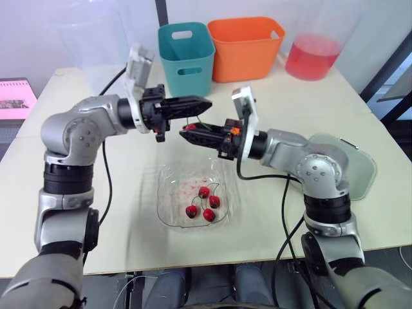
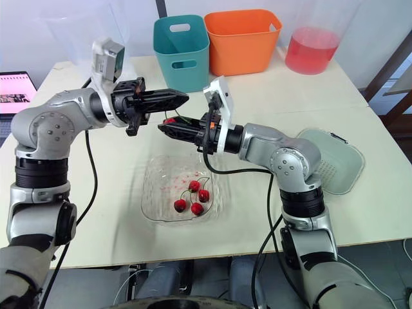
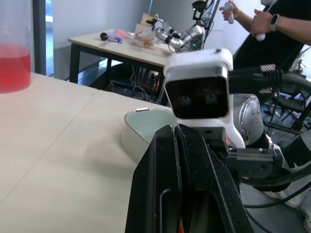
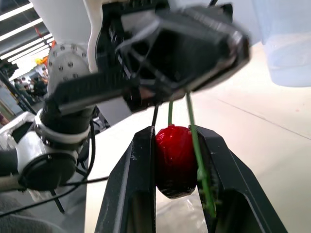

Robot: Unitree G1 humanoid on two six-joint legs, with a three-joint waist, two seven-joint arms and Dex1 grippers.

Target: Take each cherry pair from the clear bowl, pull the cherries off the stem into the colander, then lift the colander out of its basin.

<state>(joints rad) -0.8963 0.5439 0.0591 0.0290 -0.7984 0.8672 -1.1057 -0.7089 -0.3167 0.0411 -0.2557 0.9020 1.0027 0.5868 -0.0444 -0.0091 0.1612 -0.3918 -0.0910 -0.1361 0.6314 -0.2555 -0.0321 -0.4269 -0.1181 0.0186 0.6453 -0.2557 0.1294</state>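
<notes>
Above the clear bowl (image 1: 165, 217), my two grippers meet tip to tip. My left gripper (image 1: 205, 103) is shut on the green stem (image 4: 192, 124) of a cherry pair. My right gripper (image 1: 187, 131) is shut on one red cherry (image 4: 172, 160) hanging from that stem, held between both fingers just below the left gripper (image 4: 194, 48). Several more cherries (image 1: 205, 203) with stems lie in the bowl's near right part. The pale green colander (image 2: 331, 161) sits in its basin at the table's right edge, beyond my right elbow; the colander (image 3: 146, 127) also appears in the left wrist view.
A teal bin (image 1: 187, 56) and an orange bin (image 1: 245, 46) stand at the back, with a container of red liquid (image 1: 312, 56) to their right. A big clear tub (image 1: 90, 38) sits back left. A person (image 3: 272, 24) stands to the right of another table in the left wrist view.
</notes>
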